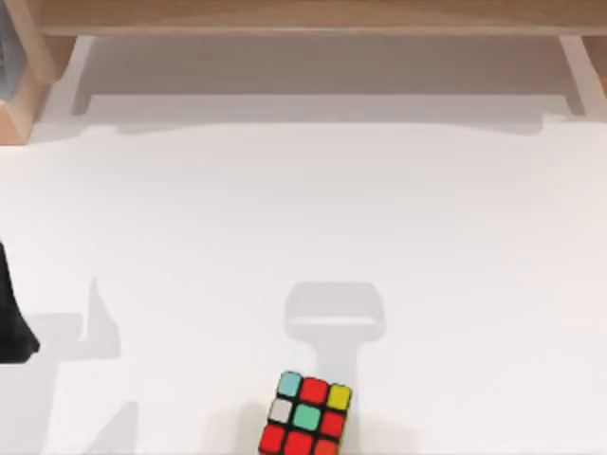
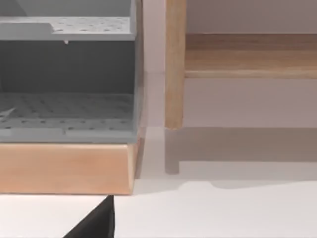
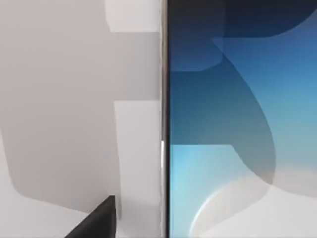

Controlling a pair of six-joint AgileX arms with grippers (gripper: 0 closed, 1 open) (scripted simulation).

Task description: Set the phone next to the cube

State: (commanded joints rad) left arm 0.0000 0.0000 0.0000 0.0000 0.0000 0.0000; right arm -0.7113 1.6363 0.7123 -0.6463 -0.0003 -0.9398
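The cube sits at the table's near edge, just right of centre, showing red, teal, yellow and white stickers between black edges. In the right wrist view the phone looms very close, its glossy blue-to-whitish face running along a thin silver edge, on the table with pale shadows beside it. My right gripper is not shut on it, and one dark fingertip shows beside the phone's edge. A grey rectangular shadow lies on the table just beyond the cube. My left arm stays parked at the table's left edge.
A wooden shelf frame runs along the table's far side. At the far left stands a grey perforated rack on a wooden base, with a wooden post beside it.
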